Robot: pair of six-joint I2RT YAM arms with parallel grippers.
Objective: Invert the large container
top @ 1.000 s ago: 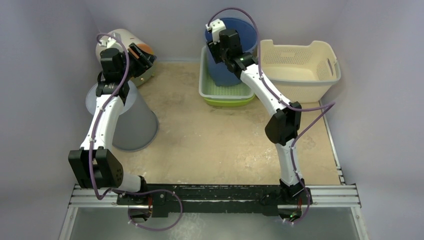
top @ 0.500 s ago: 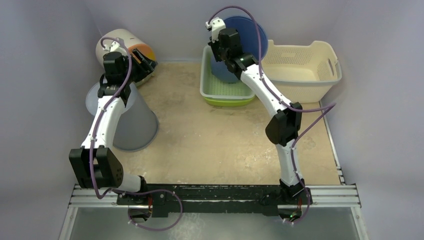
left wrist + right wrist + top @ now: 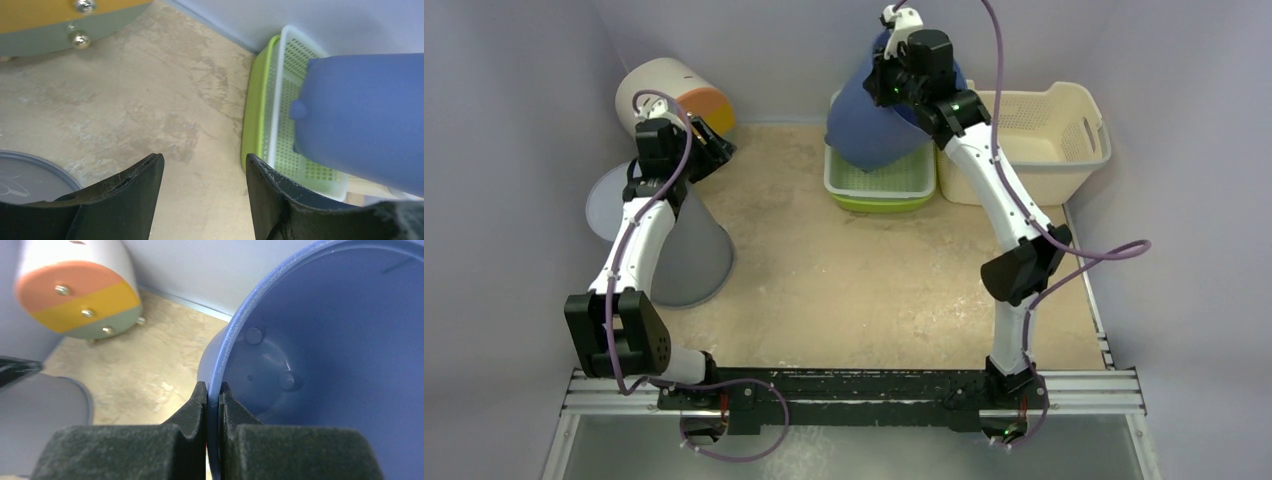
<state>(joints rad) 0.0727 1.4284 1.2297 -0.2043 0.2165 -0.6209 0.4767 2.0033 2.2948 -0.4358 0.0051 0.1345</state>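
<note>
Right claw (image 3: 213, 392) pinched shut on the rim of the blue container (image 3: 869, 125); long axis tilted, base down-left, mouth up-right.

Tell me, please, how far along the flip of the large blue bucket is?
Done: the right gripper is shut on the rim of the blue bucket. In hand: the bucket is tipped roughly sideways over the green tray, not yet inverted. Left: rotate it fully and set it mouth-down. The left gripper is open and empty near the grey bin.
</note>
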